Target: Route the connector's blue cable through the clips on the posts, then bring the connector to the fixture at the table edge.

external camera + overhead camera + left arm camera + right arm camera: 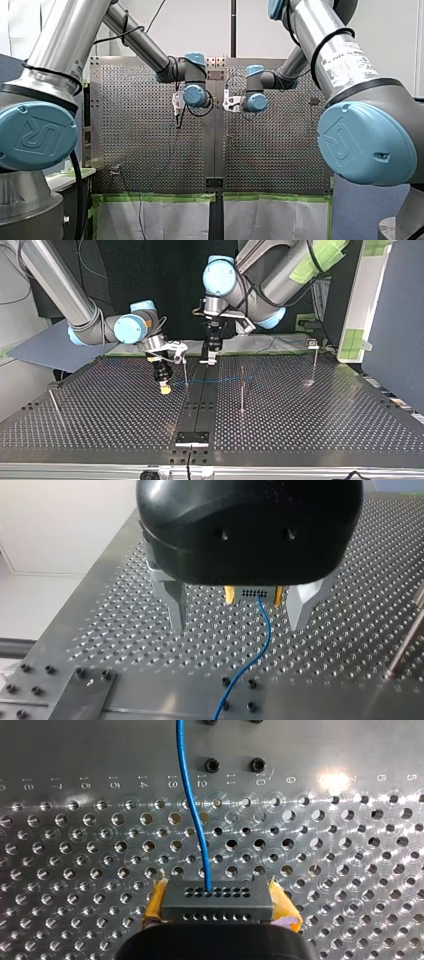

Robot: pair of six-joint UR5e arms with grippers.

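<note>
Yellow-padded right gripper point(164, 388) clamps the connector point(218, 902) just beside a post point(186, 371); my left gripper point(236, 625) hangs near that post, jaws apart. Blue cable point(192, 810) trails loosely past it, and if I pull hastily it could snag there and twist the connector loose.

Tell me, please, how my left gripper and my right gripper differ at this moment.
My left gripper has bare metal jaws; my right gripper has yellow-padded ones. The left gripper's jaws stand open and empty; the right gripper's are shut on the connector trailing the blue cable. Both hang over the perforated table.
</note>
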